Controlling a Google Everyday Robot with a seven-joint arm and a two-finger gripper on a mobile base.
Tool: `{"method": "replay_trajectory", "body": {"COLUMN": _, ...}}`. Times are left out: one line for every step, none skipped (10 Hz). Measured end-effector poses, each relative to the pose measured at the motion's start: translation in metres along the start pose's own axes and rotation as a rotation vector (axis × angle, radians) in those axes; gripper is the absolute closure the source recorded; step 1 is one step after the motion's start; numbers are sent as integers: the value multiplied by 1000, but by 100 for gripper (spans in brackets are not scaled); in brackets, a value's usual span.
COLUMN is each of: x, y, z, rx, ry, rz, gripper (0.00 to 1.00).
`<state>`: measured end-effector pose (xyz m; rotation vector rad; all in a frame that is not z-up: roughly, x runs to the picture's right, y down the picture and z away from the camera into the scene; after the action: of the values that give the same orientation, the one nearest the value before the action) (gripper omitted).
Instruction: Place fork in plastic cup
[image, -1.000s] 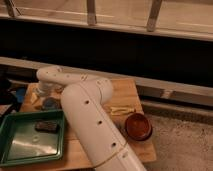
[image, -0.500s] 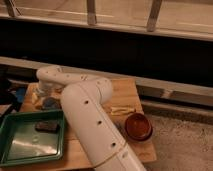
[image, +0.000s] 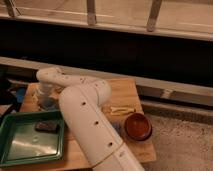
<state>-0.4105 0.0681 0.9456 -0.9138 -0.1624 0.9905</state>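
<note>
1. far left: a green tray (image: 9, 131) sits on the bench (image: 125, 89) with a small dark thing (image: 45, 126) in it.
2. just above the tray the gripper (image: 46, 99) is down at the bench's left end. fingers are closed, can't tell what they've got, if anything. something clear-ish sits under it, maybe the plastic cup, can't say.
3. the big white arm (image: 87, 122) covers the middle.
4. right of it, a pale utensil (image: 119, 109) lies flat on the bench, looks like the fork, well apart from the gripper.
5. then a red-brown bowl (image: 137, 126).
6. my read: fork isn't in any cup yet, so pickup and drop are left.
</note>
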Motion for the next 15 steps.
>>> {"method": "replay_trajectory", "body": {"x": 2, "y": 0, "z": -1, "rx": 1, "ry": 4, "rz": -2, "gripper": 100}}
{"method": "replay_trajectory", "body": {"x": 4, "y": 2, "z": -1, "rx": 1, "ry": 10, "rz": -6, "gripper": 100}}
{"method": "replay_trajectory", "body": {"x": 6, "y": -2, "z": -1, "rx": 11, "ry": 16, "rz": -10, "gripper": 97}}
{"method": "replay_trajectory", "body": {"x": 7, "y": -2, "z": -1, "rx": 8, "ry": 16, "rz": -7, "gripper": 90}}
{"method": "replay_trajectory", "body": {"x": 7, "y": -3, "z": -3, "rx": 7, "ry": 15, "rz": -5, "gripper": 78}}
{"method": "replay_trajectory", "body": {"x": 4, "y": 1, "z": -3, "rx": 3, "ry": 6, "rz": -12, "gripper": 68}}
{"method": "replay_trajectory", "body": {"x": -2, "y": 8, "z": -10, "rx": -4, "ry": -16, "rz": -26, "gripper": 57}}
{"method": "replay_trajectory", "body": {"x": -7, "y": 13, "z": -16, "rx": -7, "ry": -33, "rz": -37, "gripper": 49}}
{"method": "replay_trajectory", "body": {"x": -13, "y": 18, "z": -26, "rx": -12, "ry": -58, "rz": -52, "gripper": 37}}
{"method": "replay_trajectory", "body": {"x": -17, "y": 23, "z": -33, "rx": -14, "ry": -78, "rz": -66, "gripper": 29}}
{"method": "replay_trajectory", "body": {"x": -22, "y": 29, "z": -41, "rx": -17, "ry": -98, "rz": -78, "gripper": 27}}
{"method": "replay_trajectory", "body": {"x": -26, "y": 33, "z": -46, "rx": -20, "ry": -115, "rz": -92, "gripper": 26}}
{"method": "replay_trajectory", "body": {"x": -29, "y": 36, "z": -50, "rx": -25, "ry": -126, "rz": -105, "gripper": 26}}
{"method": "replay_trajectory", "body": {"x": -29, "y": 37, "z": -50, "rx": -27, "ry": -127, "rz": -112, "gripper": 26}}
{"method": "replay_trajectory", "body": {"x": -29, "y": 42, "z": -47, "rx": -34, "ry": -124, "rz": -121, "gripper": 26}}
